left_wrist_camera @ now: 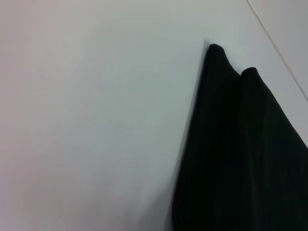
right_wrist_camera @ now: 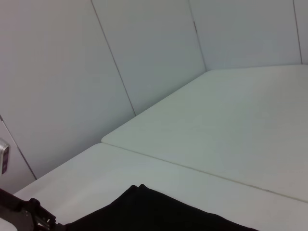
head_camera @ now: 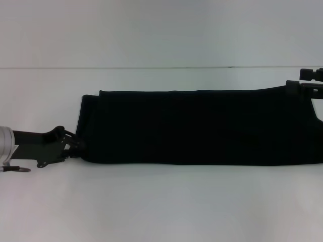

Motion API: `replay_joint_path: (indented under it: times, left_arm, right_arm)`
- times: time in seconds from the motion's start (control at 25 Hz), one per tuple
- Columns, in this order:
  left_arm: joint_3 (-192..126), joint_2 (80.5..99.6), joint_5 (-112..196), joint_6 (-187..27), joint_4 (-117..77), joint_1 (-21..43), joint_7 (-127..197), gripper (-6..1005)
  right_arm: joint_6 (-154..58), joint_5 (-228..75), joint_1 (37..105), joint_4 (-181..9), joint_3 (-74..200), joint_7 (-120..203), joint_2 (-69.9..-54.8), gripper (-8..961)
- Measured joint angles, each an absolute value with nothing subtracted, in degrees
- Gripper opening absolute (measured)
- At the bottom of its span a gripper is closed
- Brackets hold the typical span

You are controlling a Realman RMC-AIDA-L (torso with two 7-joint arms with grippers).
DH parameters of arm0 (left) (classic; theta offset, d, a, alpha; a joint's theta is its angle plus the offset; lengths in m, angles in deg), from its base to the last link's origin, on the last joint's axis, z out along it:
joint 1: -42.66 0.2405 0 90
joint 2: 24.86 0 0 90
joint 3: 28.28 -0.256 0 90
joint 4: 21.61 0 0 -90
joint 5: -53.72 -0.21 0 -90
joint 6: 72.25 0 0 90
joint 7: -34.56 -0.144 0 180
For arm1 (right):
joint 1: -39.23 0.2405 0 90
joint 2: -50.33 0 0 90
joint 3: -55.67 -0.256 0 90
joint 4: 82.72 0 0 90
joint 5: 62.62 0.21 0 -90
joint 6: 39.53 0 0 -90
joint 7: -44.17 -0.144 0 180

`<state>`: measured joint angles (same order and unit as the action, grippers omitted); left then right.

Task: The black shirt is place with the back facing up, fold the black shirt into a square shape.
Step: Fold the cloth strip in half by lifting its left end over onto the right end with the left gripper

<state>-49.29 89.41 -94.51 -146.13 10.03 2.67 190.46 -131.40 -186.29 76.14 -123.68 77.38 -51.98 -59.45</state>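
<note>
A white table carries the black shirt, folded into a long band. The left gripper touches its left end, likely to fold it rightward; whether the claw is closed, I cannot tell. The right gripper waits far right, its grip open.

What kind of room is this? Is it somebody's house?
Probably not a house. It looks like a robot test booth or lab: a bare white table, plain white panel walls around it, and robot grippers, left and right, at the ends of one black shirt.
</note>
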Motion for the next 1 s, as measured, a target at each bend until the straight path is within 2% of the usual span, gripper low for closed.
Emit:
replay_joint_path:
  times: [0.12,0.24,0.44,0.76,1.0]
  left_arm:
    - [-49.33,89.41,-94.51,-145.80,10.01,2.67,190.33,382]
    - [-49.29,89.41,-94.53,-145.78,9.95,2.68,189.96,169]
    - [-48.70,89.40,-94.38,-145.97,9.94,2.96,188.10,8]
    - [-47.25,89.37,-92.86,-146.68,10.49,4.38,177.75,26]
    - [-41.38,87.25,-93.09,-152.88,15.78,8.63,170.51,40]
  right_arm:
    - [-131.40,-186.29,76.11,-123.68,77.38,-51.98,-59.45,920]
    - [-131.40,-186.29,76.07,-123.68,77.52,-51.98,-59.44,918]
    - [-131.33,-186.26,76.06,-123.67,77.43,-51.90,-59.84,914]
    - [-128.29,-181.26,76.15,-122.78,77.27,-51.92,-61.93,910]
    - [-121.40,-178.49,77.88,-121.83,77.82,-52.48,-64.62,908]
